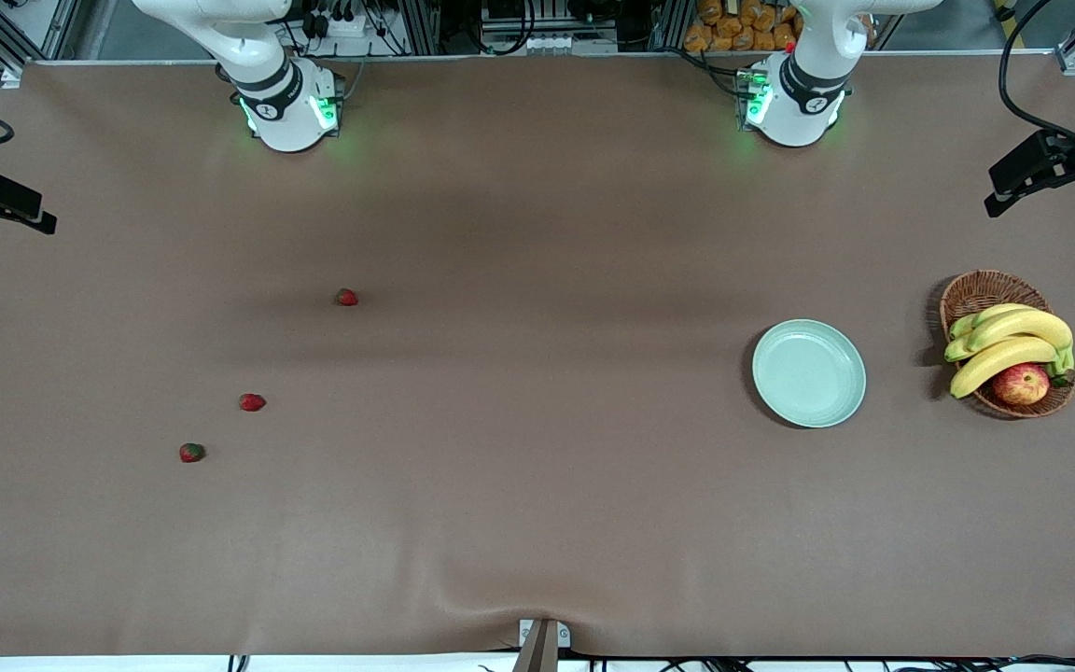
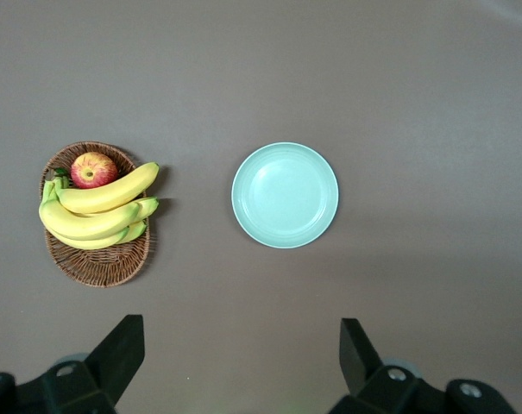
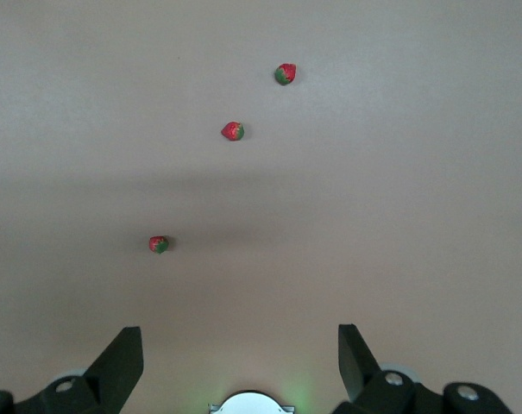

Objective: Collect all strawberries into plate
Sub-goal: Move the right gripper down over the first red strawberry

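Three strawberries lie apart on the brown table toward the right arm's end: one (image 1: 346,297) closest to the arms' bases, one (image 1: 252,402) nearer the front camera, and one (image 1: 191,453) nearest it. They also show in the right wrist view (image 3: 159,244), (image 3: 233,131), (image 3: 285,74). The pale mint-green plate (image 1: 808,373) sits empty toward the left arm's end and shows in the left wrist view (image 2: 285,195). My left gripper (image 2: 242,332) is open and empty, high over the table by the plate. My right gripper (image 3: 241,341) is open and empty, high over the table by the strawberries.
A brown wicker basket (image 1: 981,291) with bananas (image 1: 1009,343) and a red-yellow apple (image 1: 1021,384) stands beside the plate, closer to the table's end. It also shows in the left wrist view (image 2: 105,263). A metal bracket stands at the middle of the table's edge nearest the front camera.
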You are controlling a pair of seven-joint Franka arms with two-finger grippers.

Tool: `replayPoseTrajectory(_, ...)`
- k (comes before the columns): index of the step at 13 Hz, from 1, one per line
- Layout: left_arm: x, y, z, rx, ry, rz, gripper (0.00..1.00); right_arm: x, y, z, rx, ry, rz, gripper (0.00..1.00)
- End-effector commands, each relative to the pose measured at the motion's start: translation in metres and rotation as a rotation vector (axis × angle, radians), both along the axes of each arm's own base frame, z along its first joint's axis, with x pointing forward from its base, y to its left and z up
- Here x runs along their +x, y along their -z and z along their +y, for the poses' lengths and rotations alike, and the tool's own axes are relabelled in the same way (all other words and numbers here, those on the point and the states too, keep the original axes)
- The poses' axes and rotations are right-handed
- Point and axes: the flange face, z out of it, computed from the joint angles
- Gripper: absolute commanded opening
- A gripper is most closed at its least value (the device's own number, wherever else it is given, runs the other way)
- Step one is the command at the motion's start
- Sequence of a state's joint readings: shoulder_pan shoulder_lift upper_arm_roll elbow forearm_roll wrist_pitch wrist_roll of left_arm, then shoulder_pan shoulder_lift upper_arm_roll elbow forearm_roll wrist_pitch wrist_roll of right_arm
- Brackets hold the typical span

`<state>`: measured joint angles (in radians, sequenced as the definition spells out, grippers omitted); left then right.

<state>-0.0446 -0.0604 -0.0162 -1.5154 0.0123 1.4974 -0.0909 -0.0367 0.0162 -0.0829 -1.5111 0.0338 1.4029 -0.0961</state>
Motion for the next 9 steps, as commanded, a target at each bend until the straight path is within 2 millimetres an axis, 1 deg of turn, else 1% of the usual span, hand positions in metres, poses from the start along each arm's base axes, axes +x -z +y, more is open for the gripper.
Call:
replayPoseTrajectory(1,0.004,-0.002,0.000,0.010,0.013,0.000,1.00,0.009,0.019,-0.013,0.005,0.036,0.032,1.00)
replayPoseTrajectory(4,0.004,0.000,0.005,0.014,0.004,0.011,1.00,0.023,0.049,-0.019,0.007,0.042,0.082,1.00)
replayPoseTrajectory(5,0.004,0.000,0.006,0.014,0.005,0.013,1.00,0.027,0.058,-0.017,0.008,0.041,0.098,1.00)
replayPoseTrajectory(6,0.005,0.003,0.005,0.012,0.027,0.019,1.00,0.032,0.067,-0.013,0.015,0.035,0.108,1.00)
replayPoseTrajectory(7,0.009,0.009,0.004,0.002,0.042,0.031,1.00,0.040,0.082,-0.009,0.015,0.026,0.128,1.00)
replayPoseTrajectory(8,0.010,0.009,0.005,-0.002,0.043,0.026,1.00,0.047,0.096,-0.003,0.018,0.016,0.144,1.00)
replayPoseTrajectory(9,0.012,0.011,0.003,-0.006,0.042,0.028,1.00,0.053,0.109,0.009,0.016,-0.004,0.152,1.00)
